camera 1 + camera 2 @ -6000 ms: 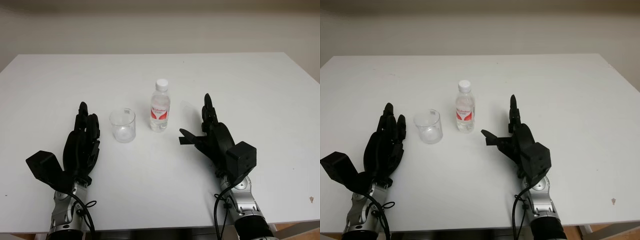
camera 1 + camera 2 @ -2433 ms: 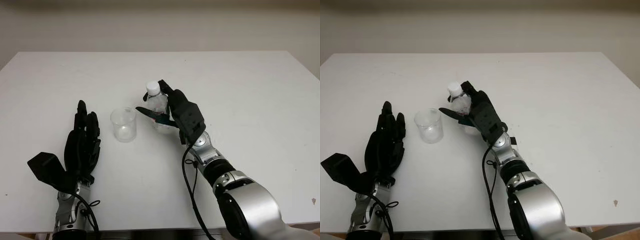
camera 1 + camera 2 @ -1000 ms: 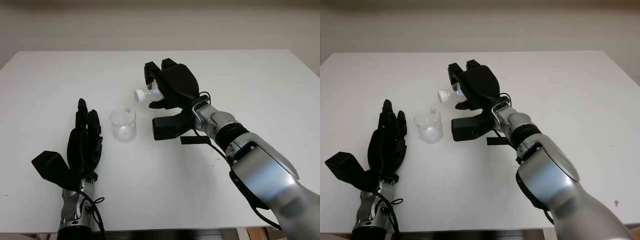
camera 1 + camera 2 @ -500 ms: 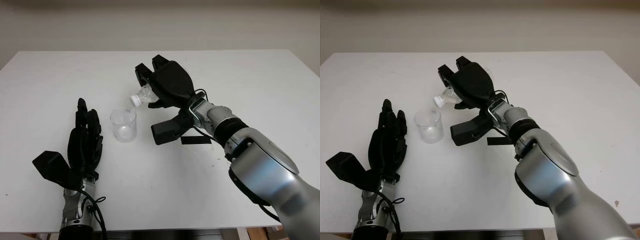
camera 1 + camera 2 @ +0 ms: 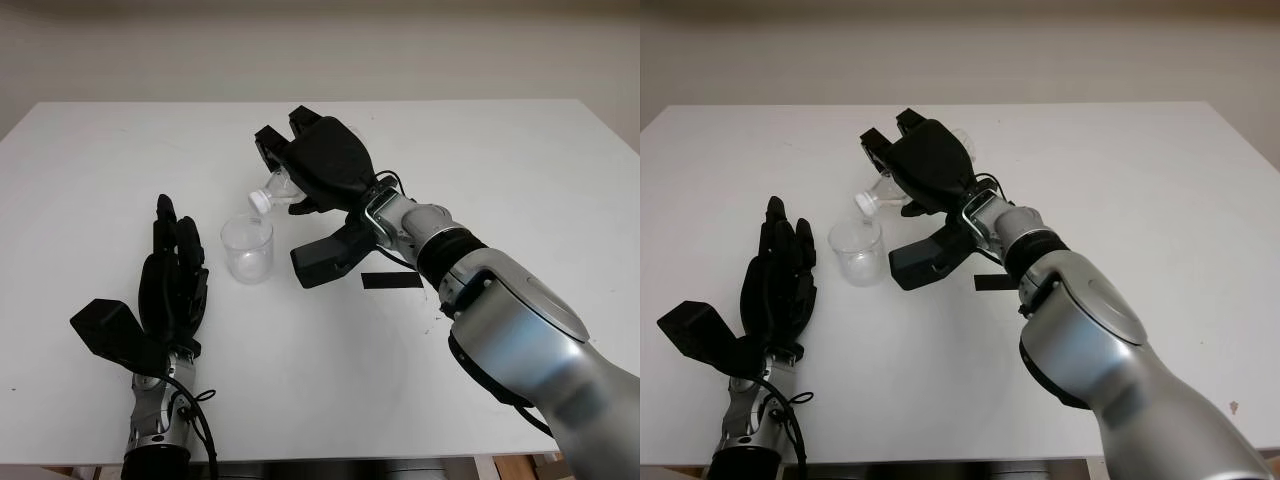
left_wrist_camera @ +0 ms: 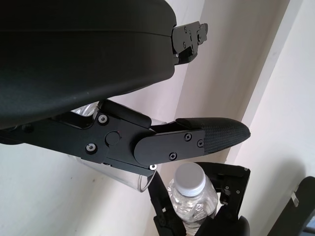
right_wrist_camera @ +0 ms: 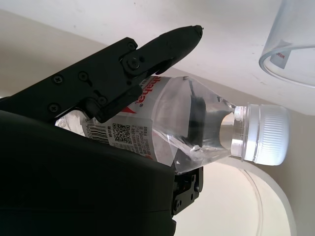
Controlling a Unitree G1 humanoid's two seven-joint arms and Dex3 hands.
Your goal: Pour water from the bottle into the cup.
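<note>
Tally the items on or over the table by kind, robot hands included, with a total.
Bottles: 1, the bottle, held tilted over the cup by the right robot hand.
Cups: 1, the cup.
Robot hands: 2, counting the open left robot hand.
Total: 4.

We see a white table point(image 5: 560, 190) spanning nearly the whole width, its far edge meeting a plain pale wall point(image 5: 320, 50). A small black strip point(image 5: 392, 280), perhaps tape, lies flat near the table's middle, somewhat toward the near edge. Close to the near right corner we make out a tiny dark speck point(image 5: 1232, 406); what it is we cannot tell.
</note>
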